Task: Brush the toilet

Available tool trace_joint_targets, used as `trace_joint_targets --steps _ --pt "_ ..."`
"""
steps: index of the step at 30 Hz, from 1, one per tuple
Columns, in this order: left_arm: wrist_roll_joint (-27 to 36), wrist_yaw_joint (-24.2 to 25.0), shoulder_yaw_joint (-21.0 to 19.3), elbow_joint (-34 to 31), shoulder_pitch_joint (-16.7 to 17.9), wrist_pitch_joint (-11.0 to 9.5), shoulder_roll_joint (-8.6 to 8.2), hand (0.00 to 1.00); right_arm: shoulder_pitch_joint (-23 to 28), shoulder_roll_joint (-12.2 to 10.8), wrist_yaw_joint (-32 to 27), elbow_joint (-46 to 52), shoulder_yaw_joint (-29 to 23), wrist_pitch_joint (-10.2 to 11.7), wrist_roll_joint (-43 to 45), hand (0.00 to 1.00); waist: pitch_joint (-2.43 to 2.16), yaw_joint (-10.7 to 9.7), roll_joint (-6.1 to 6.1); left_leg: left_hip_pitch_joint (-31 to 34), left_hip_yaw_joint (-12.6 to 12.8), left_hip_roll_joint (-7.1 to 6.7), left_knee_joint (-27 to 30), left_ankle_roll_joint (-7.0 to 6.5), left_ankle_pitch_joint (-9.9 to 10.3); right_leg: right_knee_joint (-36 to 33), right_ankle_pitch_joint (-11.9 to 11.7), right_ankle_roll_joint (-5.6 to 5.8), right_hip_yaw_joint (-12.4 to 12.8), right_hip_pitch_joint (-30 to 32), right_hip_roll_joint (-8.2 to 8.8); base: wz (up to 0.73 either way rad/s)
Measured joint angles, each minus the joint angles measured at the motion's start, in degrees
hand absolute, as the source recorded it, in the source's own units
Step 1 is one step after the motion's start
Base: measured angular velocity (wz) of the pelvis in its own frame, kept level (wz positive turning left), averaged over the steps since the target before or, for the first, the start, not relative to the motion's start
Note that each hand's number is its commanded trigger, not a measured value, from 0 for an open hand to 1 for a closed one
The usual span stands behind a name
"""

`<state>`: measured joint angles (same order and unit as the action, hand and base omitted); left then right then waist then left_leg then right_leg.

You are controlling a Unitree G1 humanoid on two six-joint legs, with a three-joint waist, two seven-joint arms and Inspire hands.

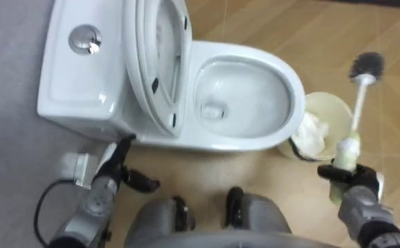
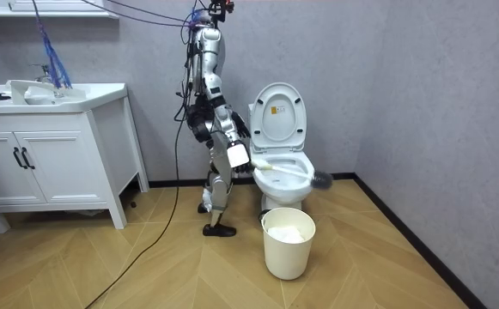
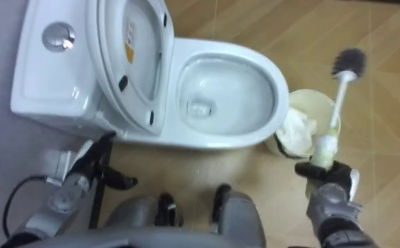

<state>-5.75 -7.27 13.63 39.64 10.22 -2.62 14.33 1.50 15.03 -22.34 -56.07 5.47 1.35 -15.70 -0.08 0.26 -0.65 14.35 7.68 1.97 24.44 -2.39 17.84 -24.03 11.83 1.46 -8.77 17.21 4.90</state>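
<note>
Brush held clear of the bowl, at the frame's right

The right hand [image 1: 354,180] is curled round the toilet brush [image 1: 360,103] handle. Its shaft runs toward the frame's top over the waste bin [image 1: 320,96], and the toilet bowl [image 1: 295,93] lies to its left. The left hand [image 1: 127,176] hangs loosely spread at lower left.

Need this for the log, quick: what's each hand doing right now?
Left hand: open, holding nothing.
Right hand: closed on the toilet brush.
</note>
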Motion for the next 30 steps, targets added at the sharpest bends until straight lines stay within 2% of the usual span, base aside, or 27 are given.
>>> trace_joint_targets --steps 2,4,7,10,13,18,23,25,27,30 --pt "-0.1 0.0 -2.2 -0.3 2.3 -0.2 0.04 0.00 2.9 0.0 -0.2 3.8 0.0 0.4 5.0 1.00 -0.02 0.0 0.07 -2.7 -0.2 0.03 -1.8 0.22 -0.1 1.6 0.0 0.05 -0.2 -2.7 -0.31 0.00" --pt "-0.4 0.0 -6.0 -0.3 5.5 -0.3 0.05 0.00 4.6 -0.1 -0.1 5.5 0.0 0.7 12.0 1.00 0.01 0.2 0.10 -6.3 -0.2 0.16 -3.6 0.54 -0.3 3.4 0.0 0.05 -0.7 -6.1 -0.71 0.00" --pt "-0.6 0.0 -9.0 -0.2 7.6 -0.4 0.10 0.00 6.6 -0.1 0.6 8.2 0.1 0.8 19.1 1.00 0.11 0.8 0.15 -8.2 -0.3 0.24 -3.9 0.63 -0.4 4.5 0.0 0.05 -1.0 -8.3 -1.08 0.00" --pt "-0.6 -0.8 -9.4 -0.1 8.9 -0.4 0.06 0.00 7.3 -0.1 2.1 8.3 0.2 0.8 25.2 1.00 0.29 1.5 0.09 -11.2 -0.8 0.26 -5.9 0.93 -0.6 6.0 0.0 0.05 -2.0 -11.4 -1.15 0.09" --pt "-0.7 -1.1 -9.5 -0.2 10.0 -0.4 0.12 0.00 8.1 -0.1 2.8 8.4 1.0 0.8 27.5 1.00 0.39 1.8 -0.21 -13.0 -2.0 0.22 -6.9 1.06 -0.7 7.5 0.0 0.08 -3.9 -14.2 -1.09 0.27" --pt "-0.9 -1.0 -9.7 -0.4 12.5 -0.1 0.11 0.00 8.2 -0.3 4.9 8.4 1.3 0.6 30.4 1.00 0.53 2.9 -0.64 -13.5 -3.5 0.11 -6.9 1.10 -0.7 7.7 0.0 0.12 -5.2 -15.8 -0.97 0.16" --pt "-7.0 -1.0 -11.9 -2.9 15.2 0.4 -0.75 0.00 9.1 -0.4 5.5 8.5 1.7 0.5 32.2 1.00 0.59 4.6 -1.38 -13.7 -5.0 -0.04 -7.0 1.24 -0.7 8.6 0.1 0.22 -6.1 -17.1 -1.07 0.15" --pt "-10.8 -1.2 -12.5 -5.9 16.5 0.7 -0.89 0.00 9.5 -0.4 5.8 8.2 1.8 0.5 33.6 1.00 0.55 4.6 -1.72 -13.4 -6.7 -0.74 -6.9 1.37 -1.0 9.5 0.1 0.22 -7.4 -18.0 -0.95 0.31" --pt "-13.4 -2.0 -12.9 -8.4 17.0 0.8 -0.89 0.00 9.6 -0.4 5.9 7.0 2.2 0.6 34.0 1.00 0.37 4.8 -1.88 -13.2 -7.9 -0.91 -6.8 1.46 -1.1 9.9 0.1 0.22 -8.7 -18.6 -0.88 0.34" --pt "-19.1 -3.8 -13.8 -14.9 17.9 1.2 -1.04 0.00 8.9 -0.4 6.4 3.7 2.0 0.9 34.8 1.00 0.45 5.1 -1.61 -12.9 -8.8 -0.82 -6.4 1.51 -1.2 10.2 0.1 0.22 -9.9 -19.2 -0.92 0.27"
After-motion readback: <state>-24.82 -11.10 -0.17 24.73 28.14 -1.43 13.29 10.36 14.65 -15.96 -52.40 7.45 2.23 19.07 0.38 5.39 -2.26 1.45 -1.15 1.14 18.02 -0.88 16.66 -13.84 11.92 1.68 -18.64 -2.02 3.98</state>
